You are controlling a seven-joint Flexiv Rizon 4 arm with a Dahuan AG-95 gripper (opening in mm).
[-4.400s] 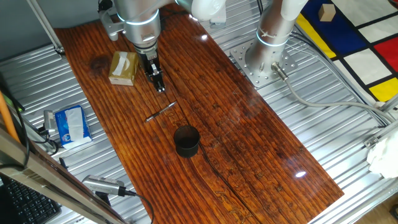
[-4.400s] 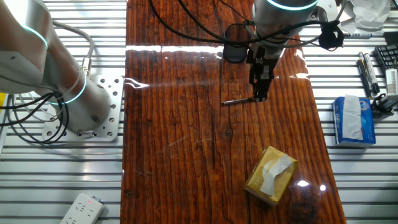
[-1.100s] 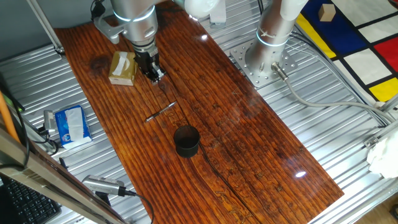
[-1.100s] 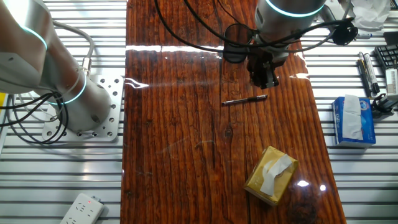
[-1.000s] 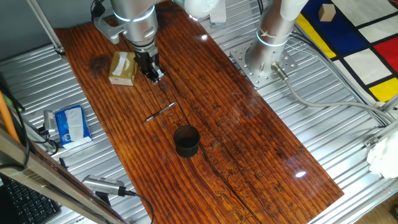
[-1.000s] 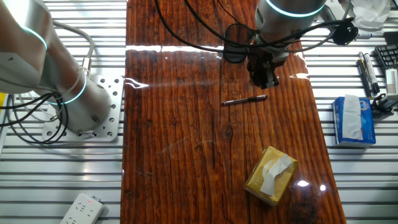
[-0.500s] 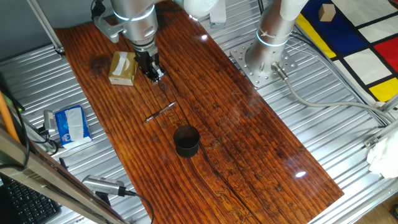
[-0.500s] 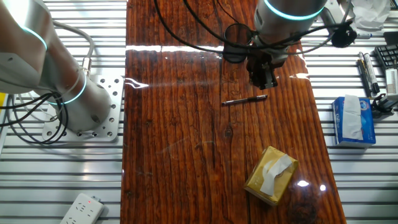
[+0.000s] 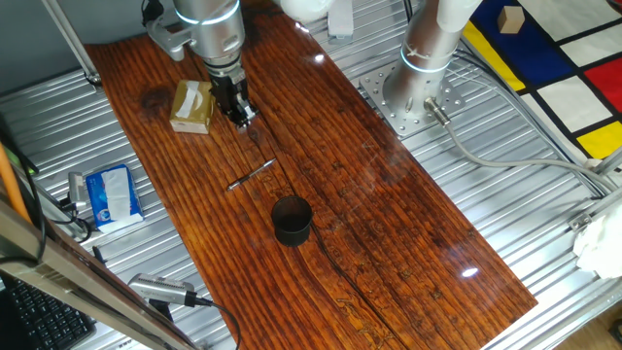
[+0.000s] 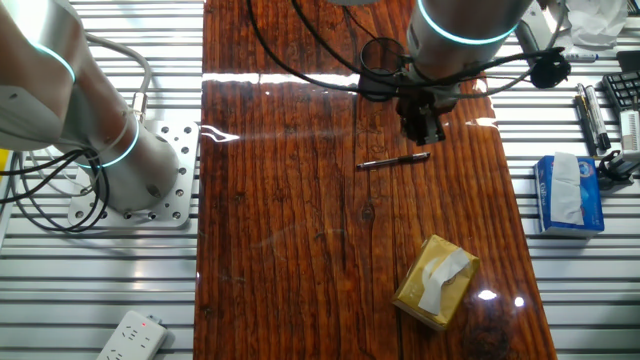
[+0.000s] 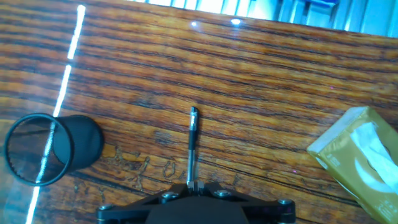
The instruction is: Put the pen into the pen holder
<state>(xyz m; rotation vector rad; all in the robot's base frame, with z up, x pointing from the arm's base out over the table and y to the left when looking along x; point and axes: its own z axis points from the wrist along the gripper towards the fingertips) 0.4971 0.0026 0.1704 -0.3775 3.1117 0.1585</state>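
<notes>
The pen (image 9: 252,174) lies flat on the wooden table, thin, dark and silvery. It also shows in the other fixed view (image 10: 394,160) and in the hand view (image 11: 191,146). The pen holder (image 9: 292,221), a short black cup, stands upright just in front of it. In the other fixed view (image 10: 380,68) the arm partly hides it, and in the hand view (image 11: 50,149) it sits at the left. My gripper (image 9: 247,119) hangs above the table behind the pen, fingers together and empty. It also shows in the other fixed view (image 10: 424,132) and at the hand view's bottom edge (image 11: 194,185), over the pen's near end.
A tan cardboard box (image 9: 192,105) lies beside the gripper, also in the other views (image 10: 435,283) (image 11: 357,155). A blue tissue pack (image 9: 115,194) and a silver tool with a cable (image 9: 160,290) lie off the table's left edge. The arm's base (image 9: 413,92) stands at the right.
Since 4.4 s ago the gripper has risen from beside the pen's end and drawn back towards the box. The pen has not moved. In the last second almost nothing changed.
</notes>
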